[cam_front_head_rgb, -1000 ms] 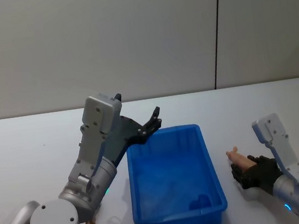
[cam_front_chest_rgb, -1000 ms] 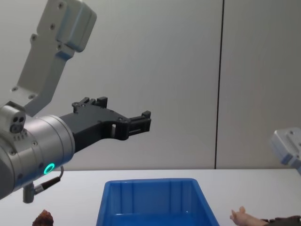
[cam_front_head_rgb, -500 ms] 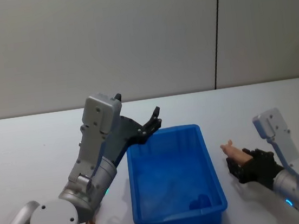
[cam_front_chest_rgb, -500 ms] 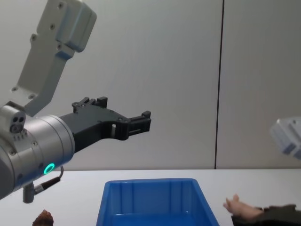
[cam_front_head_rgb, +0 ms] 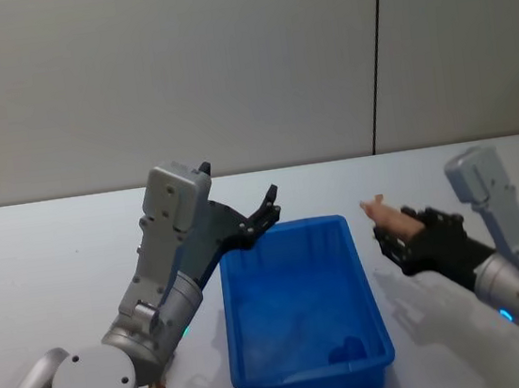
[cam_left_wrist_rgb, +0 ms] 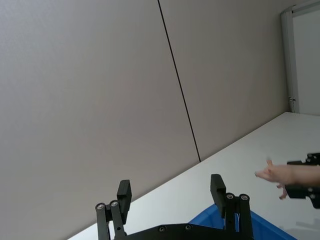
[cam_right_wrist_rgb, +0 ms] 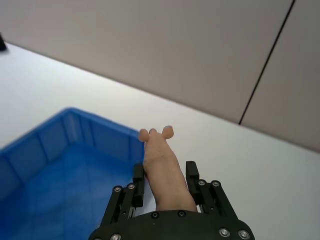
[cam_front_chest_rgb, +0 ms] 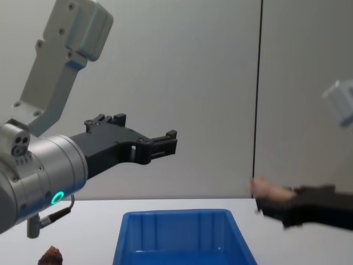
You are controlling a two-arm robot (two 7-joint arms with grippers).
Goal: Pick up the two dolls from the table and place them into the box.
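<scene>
My right gripper point(cam_front_head_rgb: 393, 234) is shut on the pale pink doll point(cam_front_head_rgb: 382, 214) and holds it in the air just right of the blue box point(cam_front_head_rgb: 372, 296). The right wrist view shows the doll point(cam_right_wrist_rgb: 160, 155) gripped between both fingers point(cam_right_wrist_rgb: 138, 175), its head pointing past the box's corner point(cam_right_wrist_rgb: 60, 140). In the chest view the doll point(cam_front_chest_rgb: 268, 189) hangs well above the box rim point(cam_front_chest_rgb: 176, 212). The small reddish-brown doll point(cam_front_chest_rgb: 51, 255) lies on the table left of the box. My left gripper point(cam_front_head_rgb: 269, 208) is open and empty, raised over the box's far left corner.
The white table point(cam_front_head_rgb: 41, 268) spreads wide on both sides of the box. A grey wall with a dark vertical seam point(cam_front_head_rgb: 375, 57) stands behind it. My left arm's big grey links point(cam_front_head_rgb: 172, 214) rise beside the box's left wall.
My right gripper has lifted the pink doll off the table, carrying it up and toward the box. The left arm and the brown doll have stayed put.
</scene>
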